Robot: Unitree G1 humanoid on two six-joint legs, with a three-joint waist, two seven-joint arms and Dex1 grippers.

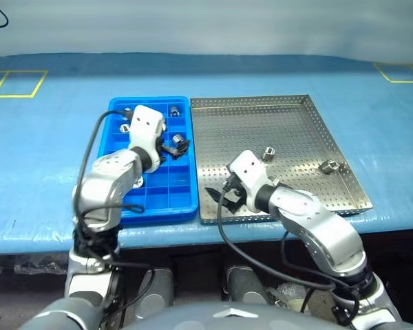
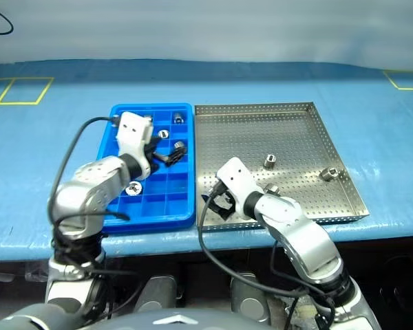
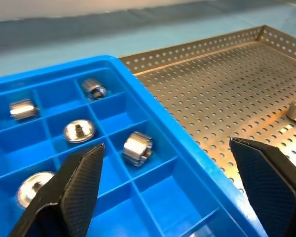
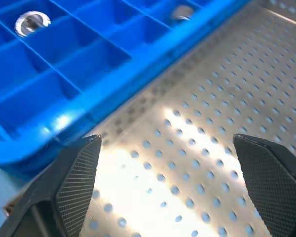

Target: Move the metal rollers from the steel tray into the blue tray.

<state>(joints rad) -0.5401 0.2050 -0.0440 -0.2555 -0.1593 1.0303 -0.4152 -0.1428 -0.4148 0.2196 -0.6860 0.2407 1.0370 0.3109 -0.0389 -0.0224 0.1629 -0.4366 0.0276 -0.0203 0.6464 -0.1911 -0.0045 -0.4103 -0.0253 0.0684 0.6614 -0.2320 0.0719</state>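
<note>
Now the blue tray (image 1: 151, 206) and the steel tray (image 1: 289, 124) lie side by side on the blue-covered table (image 1: 48, 179), their long rims touching, the blue one on the robot's left. The left gripper (image 3: 167, 187) hangs over the right-hand columns of the blue tray, its two black fingers (image 3: 81, 182) spread wide with nothing between them. Just ahead of those fingers a metal roller (image 3: 137, 148) lies on its side in one square compartment; more rollers sit one to a compartment nearby, among them one showing its round face (image 3: 79, 131), one near the tray's far rim (image 3: 93, 88), one lying sideways (image 3: 22, 109) and one close beside the left finger (image 3: 33, 187). The right gripper (image 4: 167, 192) is low over the near left corner of the steel tray, close to the blue tray's rim, its fingers (image 4: 79, 182) also wide apart and empty above the perforated floor. On the steel tray two rollers stand in the open, well apart from each other: one near the middle (image 1: 268, 153) and one close to the right rim (image 1: 328, 166). A third shiny piece shows just past the right wrist (image 2: 273, 189), partly hidden by the arm.
</note>
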